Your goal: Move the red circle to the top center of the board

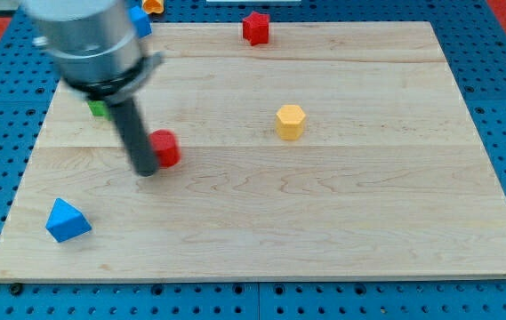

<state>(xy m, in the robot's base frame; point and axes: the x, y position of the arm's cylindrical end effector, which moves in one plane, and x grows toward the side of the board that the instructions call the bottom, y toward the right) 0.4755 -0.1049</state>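
Observation:
A red round block (165,148) lies on the wooden board (324,204), left of centre. My tip (146,170) rests on the board right against the block's left side, slightly below it. The rod and the grey arm body rise toward the view's top left and hide part of the board there. A second red block, star-like in shape (255,28), stands at the board's top edge near the centre.
A yellow hexagon block (290,121) lies right of centre. A blue triangle block (66,220) sits at the bottom left. A green block (99,108) peeks out behind the rod. A blue block (140,20) and an orange block (152,5) lie at the top left.

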